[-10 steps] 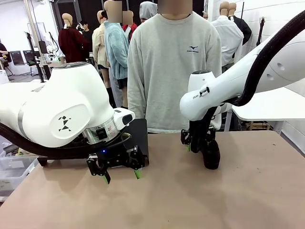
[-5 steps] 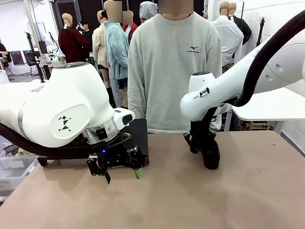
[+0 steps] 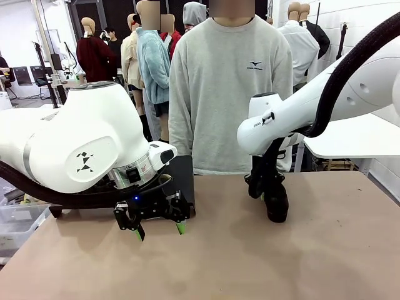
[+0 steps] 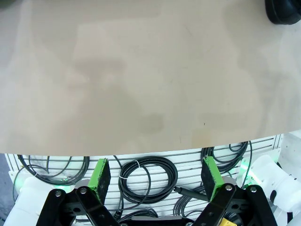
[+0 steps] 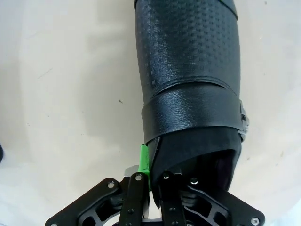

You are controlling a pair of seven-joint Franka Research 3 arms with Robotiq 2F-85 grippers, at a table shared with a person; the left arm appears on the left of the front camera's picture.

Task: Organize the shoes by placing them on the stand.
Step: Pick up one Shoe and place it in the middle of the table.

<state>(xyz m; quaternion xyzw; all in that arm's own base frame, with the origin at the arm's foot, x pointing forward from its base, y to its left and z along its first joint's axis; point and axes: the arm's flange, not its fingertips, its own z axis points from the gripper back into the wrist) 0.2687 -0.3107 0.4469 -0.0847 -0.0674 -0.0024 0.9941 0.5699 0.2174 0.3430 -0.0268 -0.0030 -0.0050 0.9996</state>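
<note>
Nearest the camera, the left gripper (image 3: 156, 227) hangs well above the tan table (image 3: 250, 262) with its green-padded fingers (image 4: 99, 173) spread wide and nothing between them, a dark boxy stand (image 3: 182, 181) just behind it. Farther across, the right gripper (image 5: 149, 175) has its jaws pinched narrow on the rim of a black textured shoe (image 3: 275, 201) standing on the table right of centre. Behind the table stands a person (image 3: 231, 94) in a grey sweatshirt with a small chest logo too small to read.
</note>
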